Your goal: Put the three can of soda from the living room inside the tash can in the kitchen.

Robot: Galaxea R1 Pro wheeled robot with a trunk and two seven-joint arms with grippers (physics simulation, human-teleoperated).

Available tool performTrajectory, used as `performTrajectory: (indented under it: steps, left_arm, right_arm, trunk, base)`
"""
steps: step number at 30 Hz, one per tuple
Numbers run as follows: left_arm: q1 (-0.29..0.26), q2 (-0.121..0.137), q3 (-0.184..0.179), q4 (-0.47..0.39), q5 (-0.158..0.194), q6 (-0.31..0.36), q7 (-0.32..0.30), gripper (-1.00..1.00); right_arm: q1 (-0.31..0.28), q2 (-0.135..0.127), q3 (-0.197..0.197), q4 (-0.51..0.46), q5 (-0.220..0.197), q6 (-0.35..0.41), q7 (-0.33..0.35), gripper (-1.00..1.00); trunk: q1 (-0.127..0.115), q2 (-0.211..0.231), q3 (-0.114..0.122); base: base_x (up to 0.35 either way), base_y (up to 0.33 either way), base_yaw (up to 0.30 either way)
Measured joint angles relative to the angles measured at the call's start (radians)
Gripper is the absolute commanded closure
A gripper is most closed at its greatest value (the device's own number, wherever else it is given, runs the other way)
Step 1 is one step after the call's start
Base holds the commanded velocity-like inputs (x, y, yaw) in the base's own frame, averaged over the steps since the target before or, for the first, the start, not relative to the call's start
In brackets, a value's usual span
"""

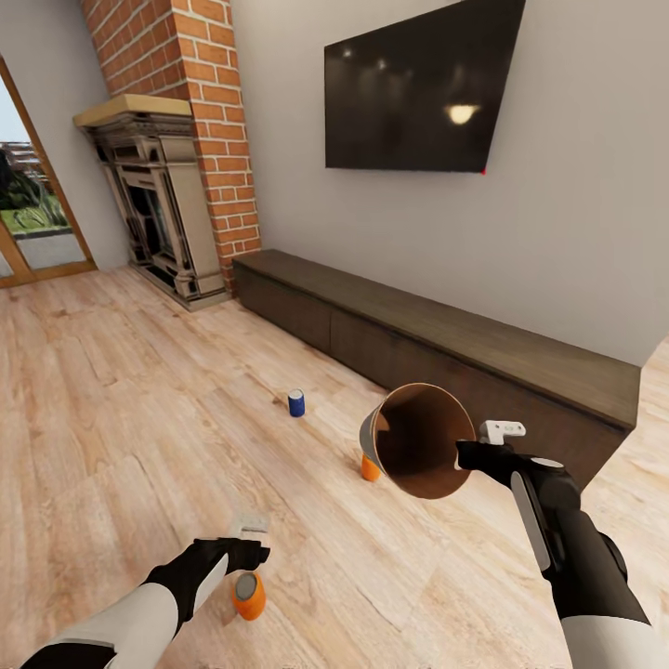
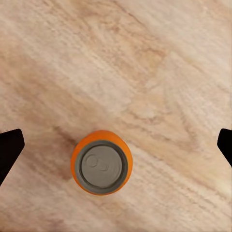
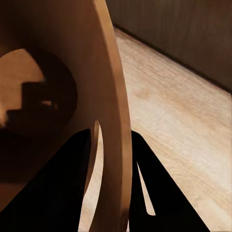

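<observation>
The left gripper (image 1: 249,539) hangs just above the nearest orange can (image 1: 248,596), which stands upright on the pale wood-plank floor (image 1: 111,409). In the left wrist view the can (image 2: 101,168) sits between the two dark fingertips (image 2: 9,147), closer to one, with the jaws spread wide and clear of it on both sides.

The right gripper (image 1: 469,455) holds the trash can (image 1: 418,441) by its rim, tipped on its side in the air so the coppery-brown mouth faces the camera. In the right wrist view the jaws close narrowly on the rim wall (image 3: 113,125) beside the slot handle.

A second orange can (image 1: 369,466) stands on the floor, partly hidden behind the trash can. The blue can (image 1: 296,402) stands further off, near the long dark bench (image 1: 437,344), with open floor around it.

Behind the bench is a grey wall with a black screen (image 1: 418,84); a brick fireplace (image 1: 172,186) fills the corner.
</observation>
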Motion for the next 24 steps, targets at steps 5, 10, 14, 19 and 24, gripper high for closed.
performTrajectory:
  steps: [5,10,14,19,24]
  left_arm:
    - [0.0,0.0,0.0,0.0,0.001,-0.001,0.0,-1.0]
    - [0.0,0.0,0.001,0.0,0.001,-0.001,0.0,-1.0]
    - [0.0,0.0,0.001,0.0,0.002,-0.002,0.0,-1.0]
    - [0.0,0.0,0.001,0.0,0.004,-0.002,0.0,-1.0]
    - [0.0,0.001,0.001,0.0,0.01,-0.002,0.0,-1.0]
  right_arm:
    - [0.0,0.0,0.0,0.0,0.001,0.0,0.0,1.0]
    - [0.0,0.0,0.001,0.0,0.003,0.0,-0.001,1.0]
    - [0.0,0.0,0.001,0.0,0.001,0.0,-0.002,1.0]
    - [0.0,0.002,0.001,0.0,0.001,0.0,0.006,1.0]
    - [0.0,0.002,0.001,0.0,0.007,-0.001,0.005,1.0]
  trunk:
    - [0.013,-0.022,-0.025]
    - [0.015,-0.023,-0.052]
    - [0.017,-0.024,-0.073]
    - [0.017,-0.024,-0.089]
    - [0.017,-0.024,-0.096]
  base:
    - [0.0,0.0,0.0]
    - [0.0,0.0,0.0]
    - [0.0,0.0,0.0]
    - [0.0,0.0,0.0]
    - [0.006,0.01,0.0]
